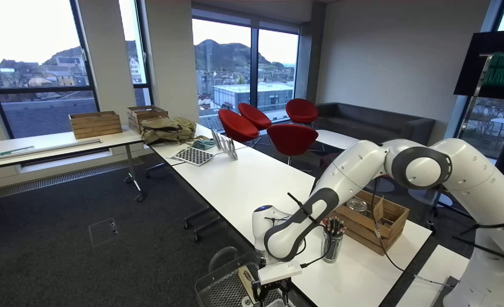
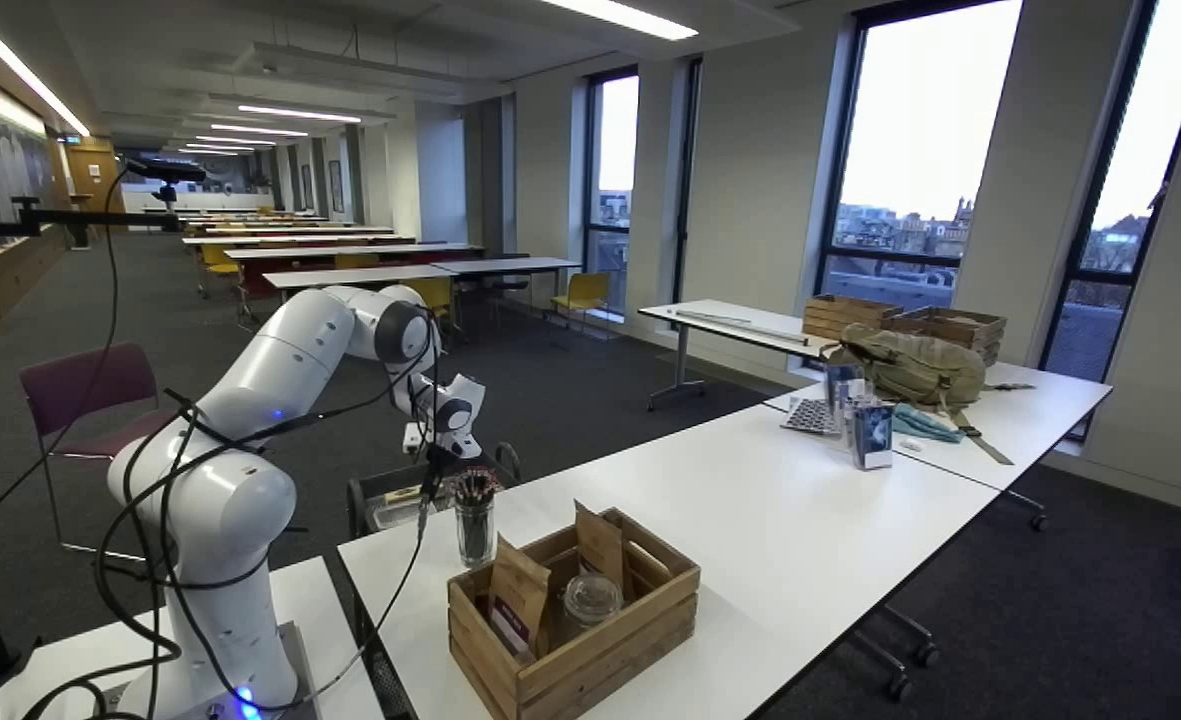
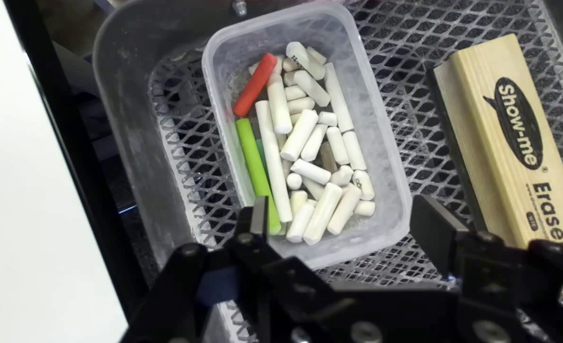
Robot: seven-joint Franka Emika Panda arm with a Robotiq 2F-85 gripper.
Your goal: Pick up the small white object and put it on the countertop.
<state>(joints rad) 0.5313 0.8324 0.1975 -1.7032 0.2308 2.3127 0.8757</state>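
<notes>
The task's thing is taken to be one of the short, white, cylindrical chalk sticks (image 3: 299, 136); which one is meant cannot be told. They are heaped in a translucent, rectangular plastic tub (image 3: 381, 190), by whose walls they are presumably kept from rolling away. In the wrist view, toward six o'clock, the black two-fingered hand (image 3: 343, 212) is held with nothing gripped, its fingers (image 3: 434, 228) spread wide; so spaced, the tub's end would probably be straddled, and narrowing would be needed for a single stick. The tub is carried in a dark metal-mesh basket (image 3: 148, 157), where a pale wooden eraser (image 3: 515, 152) is laid at three o'clock. At nine o'clock, just beside the basket, the long, glossy white surface (image 3: 28, 190) is found, so a short transfer may be expected. On it, in an exterior view, a clear jar of pencils (image 1: 332, 247) is stood at eight o'clock of a brown slatted wooden crate (image 1: 362, 233).
</notes>
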